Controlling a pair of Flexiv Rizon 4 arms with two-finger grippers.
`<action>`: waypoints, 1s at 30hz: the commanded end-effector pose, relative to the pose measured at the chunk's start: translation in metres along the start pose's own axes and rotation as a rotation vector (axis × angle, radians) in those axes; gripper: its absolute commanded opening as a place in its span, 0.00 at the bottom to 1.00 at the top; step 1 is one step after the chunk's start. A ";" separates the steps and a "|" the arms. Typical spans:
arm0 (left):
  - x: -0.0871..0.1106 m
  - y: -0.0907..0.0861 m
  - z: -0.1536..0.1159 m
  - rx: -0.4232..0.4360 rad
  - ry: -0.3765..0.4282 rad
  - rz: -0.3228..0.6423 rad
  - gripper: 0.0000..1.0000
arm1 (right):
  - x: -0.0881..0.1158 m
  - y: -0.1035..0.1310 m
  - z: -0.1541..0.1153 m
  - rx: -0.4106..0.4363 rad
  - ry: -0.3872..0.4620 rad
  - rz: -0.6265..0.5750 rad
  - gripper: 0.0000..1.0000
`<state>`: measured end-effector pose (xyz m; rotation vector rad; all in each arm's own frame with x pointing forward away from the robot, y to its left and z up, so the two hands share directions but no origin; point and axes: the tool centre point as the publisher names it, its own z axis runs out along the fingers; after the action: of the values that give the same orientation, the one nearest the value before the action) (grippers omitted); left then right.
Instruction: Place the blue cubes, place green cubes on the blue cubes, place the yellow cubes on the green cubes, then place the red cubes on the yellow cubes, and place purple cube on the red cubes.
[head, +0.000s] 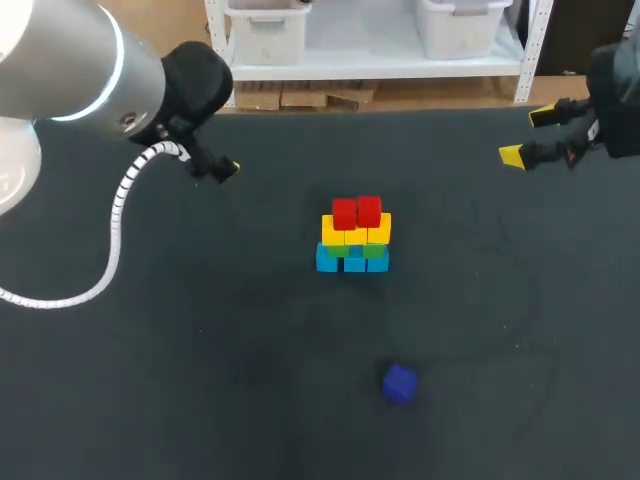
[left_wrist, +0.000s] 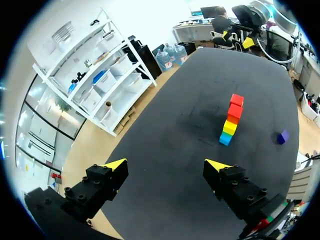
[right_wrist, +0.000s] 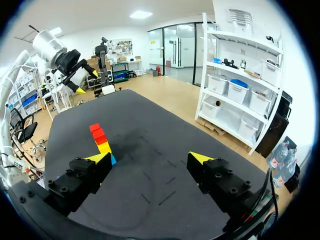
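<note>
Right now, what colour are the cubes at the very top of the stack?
The top cubes are red. The head view shows them best.

1. stack of cubes (head: 354, 237) stands on the table (head: 200, 380), near its middle, four rows high, each row resting on the one below.
2. top row (head: 356, 212): two cubes side by side, touching.
3. loose cube (head: 400, 384) lies on the table on the robot's side of the stack, slightly right of it, well apart.
4. left gripper (head: 222, 168): behind and left of the stack, well apart.
5. right gripper (head: 530, 135): behind and far right of the stack.
6. right wrist view: the stack's base is partly hidden behind one finger.
</note>
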<state>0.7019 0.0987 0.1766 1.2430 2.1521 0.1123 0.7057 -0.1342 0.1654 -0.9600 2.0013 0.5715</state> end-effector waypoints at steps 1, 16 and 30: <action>-0.002 0.000 0.002 -0.002 0.004 0.000 1.00 | 0.001 -0.001 0.001 -0.003 -0.005 -0.001 1.00; -0.002 -0.011 0.000 -0.012 -0.109 -0.083 1.00 | 0.001 -0.001 0.001 -0.003 -0.005 -0.001 1.00; 0.009 0.000 -0.007 -0.079 -0.323 -0.271 1.00 | 0.001 -0.001 0.001 -0.003 -0.005 -0.001 1.00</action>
<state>0.6973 0.1002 0.1767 0.8656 2.0248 -0.0983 0.7057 -0.1342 0.1654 -0.9599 2.0013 0.5715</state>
